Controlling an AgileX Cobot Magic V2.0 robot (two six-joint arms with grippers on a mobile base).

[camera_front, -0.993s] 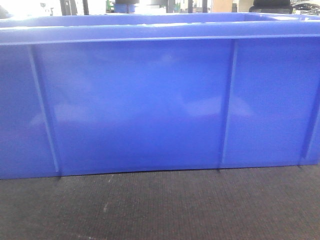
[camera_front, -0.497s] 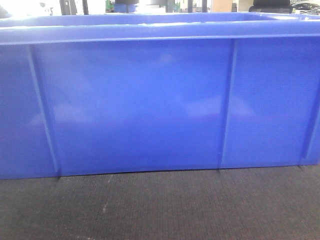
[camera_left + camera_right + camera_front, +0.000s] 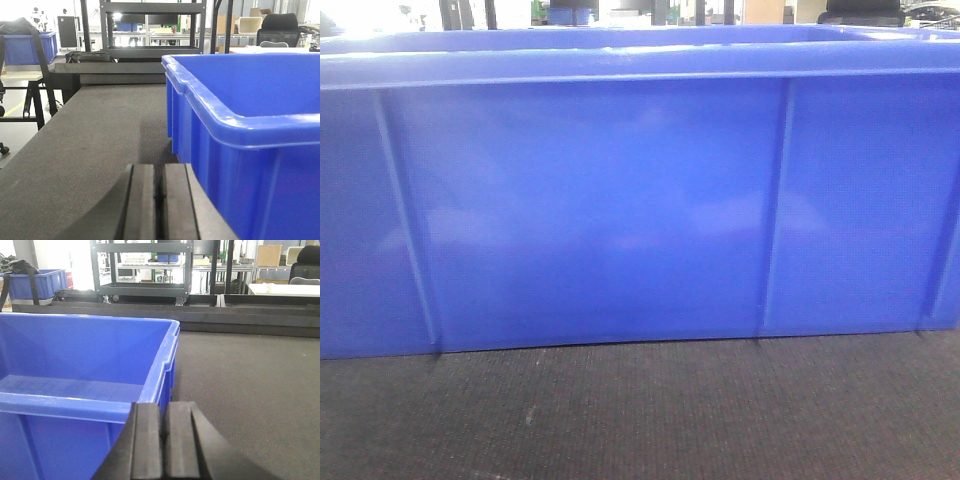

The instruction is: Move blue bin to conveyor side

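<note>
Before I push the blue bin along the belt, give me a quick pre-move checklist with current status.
1. Blue bin flat on the conveyor belt: ok, base meets the belt along the whole near wall.
2. Bin empty: ok for the part the right wrist view shows; the rest cannot tell.
3. Left claw shut, off the bin: ok, beside its near left corner.
4. Right claw shut: ok; contact with the rim cannot tell.
5. Belt clear left and right of the bin: ok.
6. Belt beyond the bin's far wall: cannot tell.
</note>
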